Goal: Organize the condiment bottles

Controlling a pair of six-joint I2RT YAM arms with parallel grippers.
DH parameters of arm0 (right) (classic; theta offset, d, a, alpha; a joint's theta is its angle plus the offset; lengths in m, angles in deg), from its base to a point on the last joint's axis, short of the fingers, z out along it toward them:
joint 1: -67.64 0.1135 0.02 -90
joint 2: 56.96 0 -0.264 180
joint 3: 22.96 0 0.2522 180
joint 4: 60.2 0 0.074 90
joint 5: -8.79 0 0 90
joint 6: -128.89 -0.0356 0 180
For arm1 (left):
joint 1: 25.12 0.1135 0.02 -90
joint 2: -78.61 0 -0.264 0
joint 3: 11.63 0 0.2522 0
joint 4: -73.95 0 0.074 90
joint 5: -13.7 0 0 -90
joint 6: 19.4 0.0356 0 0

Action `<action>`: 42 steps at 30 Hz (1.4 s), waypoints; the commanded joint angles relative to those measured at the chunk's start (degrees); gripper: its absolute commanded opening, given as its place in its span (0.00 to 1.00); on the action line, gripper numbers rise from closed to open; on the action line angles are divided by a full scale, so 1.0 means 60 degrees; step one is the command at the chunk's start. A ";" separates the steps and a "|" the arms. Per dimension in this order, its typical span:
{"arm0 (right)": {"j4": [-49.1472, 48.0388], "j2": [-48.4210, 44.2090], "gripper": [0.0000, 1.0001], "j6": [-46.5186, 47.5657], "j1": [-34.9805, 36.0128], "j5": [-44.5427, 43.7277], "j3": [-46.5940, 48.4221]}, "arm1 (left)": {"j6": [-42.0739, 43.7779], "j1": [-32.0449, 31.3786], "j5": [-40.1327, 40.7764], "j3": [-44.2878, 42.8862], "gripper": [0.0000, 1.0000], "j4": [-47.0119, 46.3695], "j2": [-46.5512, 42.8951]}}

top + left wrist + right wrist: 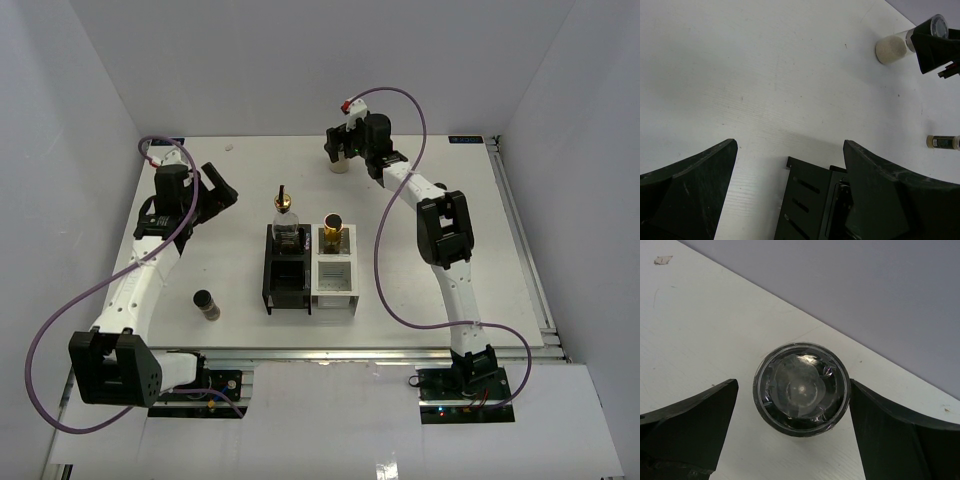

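Right wrist view shows the right gripper (793, 385) spread wide and holding nothing. Its jaws straddle the grey-lidded shaker (800, 390): one finger sits just beside the lid rim, while the other stands off with a visible gap.

That offset is the main hazard. If the jaws close from here, the nearer finger would likely meet the lid first and push the shaker sideways, tipping it or skidding it across the table (685, 340). A grip taken high on the smooth round lid could also let the heavier, filled base swing or slip during a lift.

The shaker stands at the far side of the table, close to the back wall. It appears upright, with its long axis vertical, its lid facing up at the wrist camera and its beige contents at the bottom.

The rack (310, 270) lies well apart, toward the middle, with two bottles already upright in its rear compartments. A dark brown jar (207, 304) waits on the table near the left arm.

The left gripper (215, 190) hangs fully open and empty, beside the rack.
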 commanded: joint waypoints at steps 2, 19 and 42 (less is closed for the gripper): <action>-0.0709 0.0247 0.78 0.0149 -0.0063 0.0021 0.0499 | 0.0048 0.0024 -0.0089 0.0084 0.98 -0.0238 -0.0309; -0.2701 -0.2703 0.08 0.1288 -0.0092 -0.0460 -0.2752 | 0.0069 0.0024 -0.0276 0.0160 0.98 -0.0267 -0.0397; -0.0586 -1.2131 0.08 0.0578 -0.0063 0.1043 -0.8755 | -0.0142 0.0024 -0.1616 -0.0685 0.98 0.1063 -0.2167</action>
